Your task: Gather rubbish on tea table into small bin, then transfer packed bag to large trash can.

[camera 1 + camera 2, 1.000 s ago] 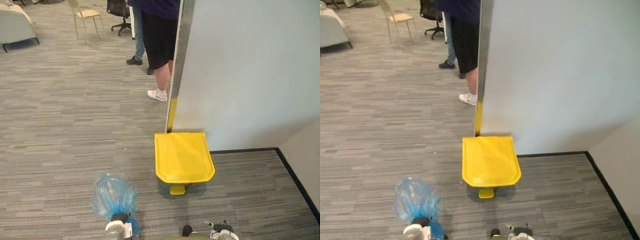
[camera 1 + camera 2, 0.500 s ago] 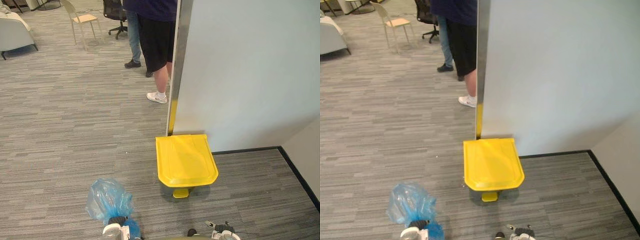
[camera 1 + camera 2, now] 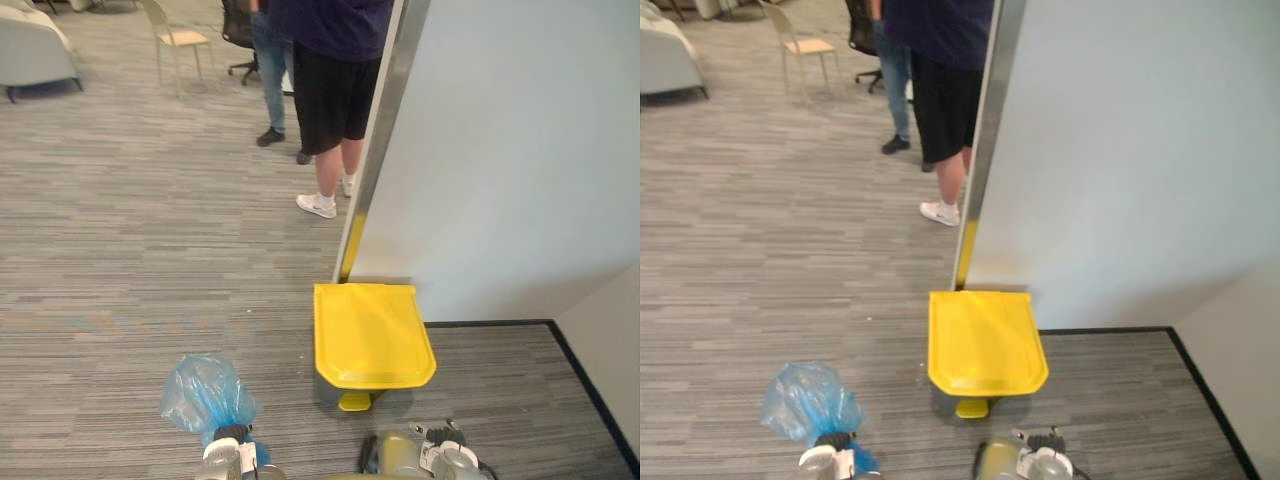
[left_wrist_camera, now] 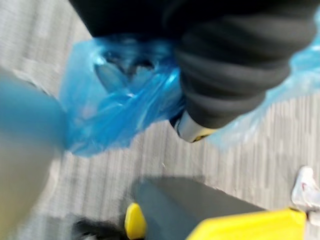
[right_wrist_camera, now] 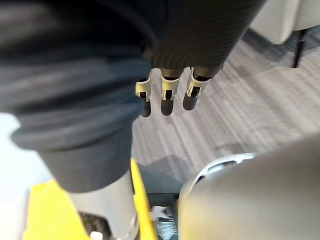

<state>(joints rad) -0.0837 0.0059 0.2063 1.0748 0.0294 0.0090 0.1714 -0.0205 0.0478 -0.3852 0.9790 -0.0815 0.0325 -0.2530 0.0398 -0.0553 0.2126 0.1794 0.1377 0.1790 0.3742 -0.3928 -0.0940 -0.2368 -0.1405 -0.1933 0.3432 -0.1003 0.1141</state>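
A blue plastic bag (image 3: 205, 392) of rubbish hangs just above the carpet at the lower left, its neck gathered in my left hand (image 3: 228, 455). The left wrist view shows the bag (image 4: 115, 100) bunched under the hand's dark cover. To its right stands the large trash can, grey-bodied with a closed yellow lid (image 3: 370, 335) and a yellow pedal (image 3: 354, 401). My right hand (image 5: 167, 92) hangs empty with straight fingers, low and near the can's front (image 3: 440, 462).
A white partition wall (image 3: 520, 150) with a metal edge post (image 3: 375, 150) rises right behind the can. Two people's legs (image 3: 330, 100) stand beside the post. A chair (image 3: 180, 40) and a sofa (image 3: 35, 50) are far back left. Open carpet lies to the left.
The whole picture has shifted as the camera moved, and the can sits slightly lower in view. The bag stays in my left hand and the lid stays closed.
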